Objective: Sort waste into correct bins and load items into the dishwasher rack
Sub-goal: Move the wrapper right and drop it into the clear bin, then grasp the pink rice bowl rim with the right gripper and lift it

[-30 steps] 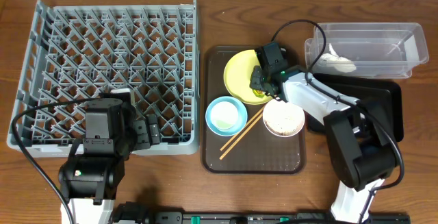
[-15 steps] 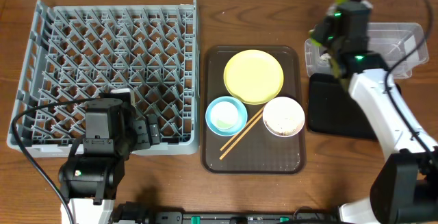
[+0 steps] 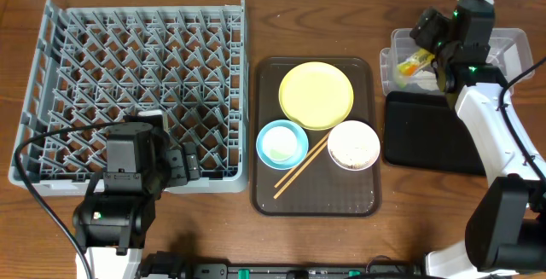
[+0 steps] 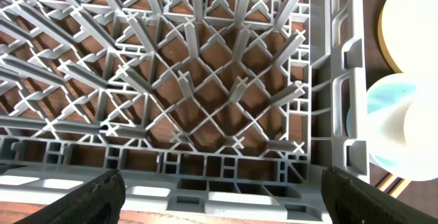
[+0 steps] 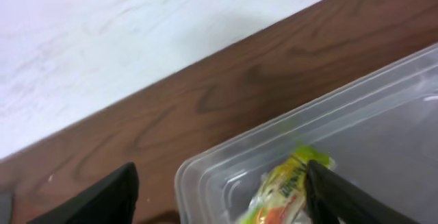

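1. Overhead view:
   - The right gripper (image 3: 422, 49) is seen over the clear tub (image 3: 512, 44), beyond the far right corner of the brown serving tray (image 3: 316, 200). Its jaws are spread and nothing is gripped.
   - The snack wrapper (image 3: 410, 64) is seen inside the tub's end nearest the serving tray, close to the wall.
   - The wrapper could be dragged back out if it clings to a finger as the arm is lifted.
   - The yellow plate (image 3: 316, 95), light-blue bowl (image 3: 282, 143), white bowl (image 3: 353, 145) and chopsticks (image 3: 299, 170) are left on the serving tray. The chopsticks could be scattered by a careless reach for either bowl.
   - A second ago the right gripper was clenched over the plate; now the plate is bare.

2. Left wrist view:
   - The left gripper (image 4: 226, 203) is held released over the dishwasher rack (image 4: 205, 114), left of the serving tray, with nothing between its fingers.
   - The rack's pegs could be struck if the arm is lowered without care.
   - No change in its pose is noted.

3. Right wrist view:
   - The fingers (image 5: 96, 196) are seen wide apart, with the wrapper (image 5: 284, 186) lying free in the tub (image 5: 328, 125).
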You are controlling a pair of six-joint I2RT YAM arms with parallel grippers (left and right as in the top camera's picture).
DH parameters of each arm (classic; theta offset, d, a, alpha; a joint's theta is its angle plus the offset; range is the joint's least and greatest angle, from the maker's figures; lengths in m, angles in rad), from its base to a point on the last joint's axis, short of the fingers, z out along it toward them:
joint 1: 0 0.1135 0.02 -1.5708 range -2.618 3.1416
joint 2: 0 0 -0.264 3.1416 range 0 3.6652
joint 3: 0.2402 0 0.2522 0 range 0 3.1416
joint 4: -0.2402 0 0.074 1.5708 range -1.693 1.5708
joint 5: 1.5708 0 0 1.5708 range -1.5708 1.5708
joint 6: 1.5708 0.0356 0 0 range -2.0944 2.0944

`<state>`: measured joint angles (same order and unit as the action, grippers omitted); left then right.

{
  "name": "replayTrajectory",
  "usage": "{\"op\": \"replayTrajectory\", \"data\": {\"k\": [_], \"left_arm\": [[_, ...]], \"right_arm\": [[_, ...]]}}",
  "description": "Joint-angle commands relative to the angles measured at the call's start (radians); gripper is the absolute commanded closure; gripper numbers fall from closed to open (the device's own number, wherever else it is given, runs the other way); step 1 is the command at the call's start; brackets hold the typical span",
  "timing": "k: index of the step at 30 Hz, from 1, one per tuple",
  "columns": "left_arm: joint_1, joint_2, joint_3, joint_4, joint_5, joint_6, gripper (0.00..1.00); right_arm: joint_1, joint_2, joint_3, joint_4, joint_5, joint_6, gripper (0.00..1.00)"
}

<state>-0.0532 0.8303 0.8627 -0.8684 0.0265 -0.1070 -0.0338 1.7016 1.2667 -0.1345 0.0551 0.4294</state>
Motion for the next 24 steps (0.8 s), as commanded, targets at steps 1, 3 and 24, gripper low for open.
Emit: {"op": "replayTrajectory", "data": {"k": [1, 3, 24], "left_arm": [[0.005, -0.002, 0.023, -0.002, -0.004, 0.002, 0.07], [0.005, -0.002, 0.023, -0.002, -0.004, 0.002, 0.07], [0.005, -0.002, 0.023, -0.003, -0.004, 0.002, 0.07]], "right_arm": [[-0.002, -0.016, 0.002, -0.039, -0.134, -0.106, 0.30], [0.007, -0.034, 0.002, -0.104, -0.195, -0.127, 0.34], [0.420, -0.159, -0.074, -0.759, -0.255, -0.324, 0.48]]}}
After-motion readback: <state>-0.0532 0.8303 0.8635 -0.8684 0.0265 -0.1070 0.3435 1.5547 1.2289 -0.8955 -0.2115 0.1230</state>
